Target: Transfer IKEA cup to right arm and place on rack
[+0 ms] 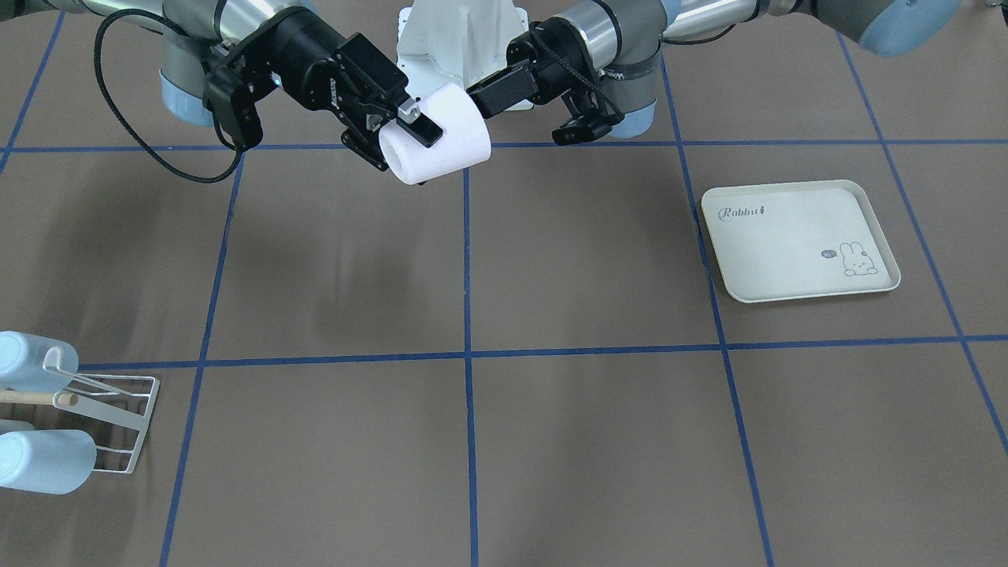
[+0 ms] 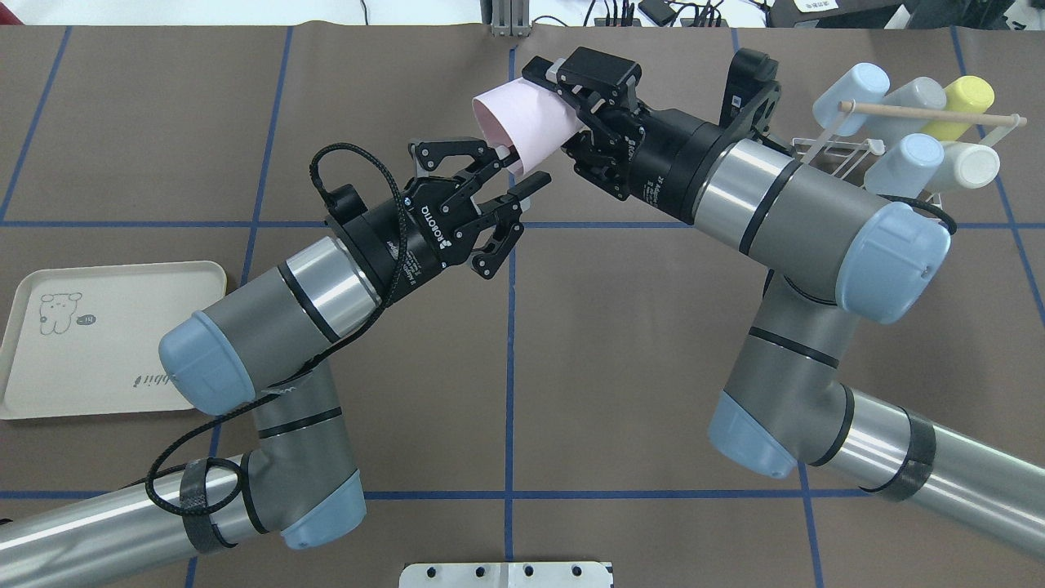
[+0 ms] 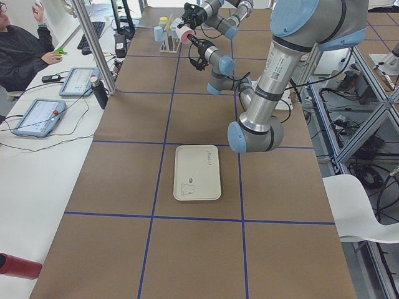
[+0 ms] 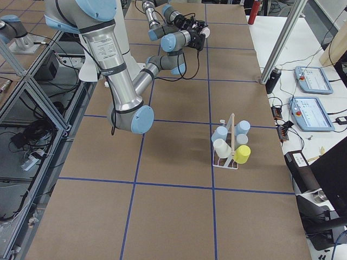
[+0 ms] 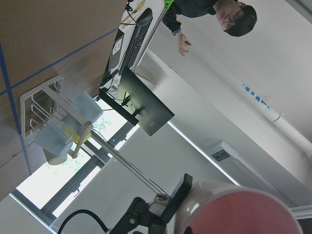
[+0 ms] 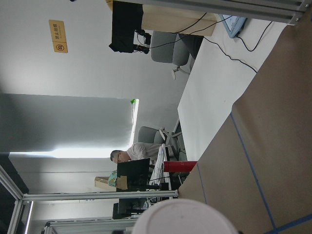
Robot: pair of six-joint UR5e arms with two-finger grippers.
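Cream tray with a little rabbit drawing and "Rabbit" lettering, lying flat on the brown worktop with its blue tape grid. Well apart from the tray, at the opposite end, there's a bunch of cups: pale blue, grey, yellow, white. Off to the tray's side, past the worktop's edge: a seated person, two tablet-like screens and a red bottle.
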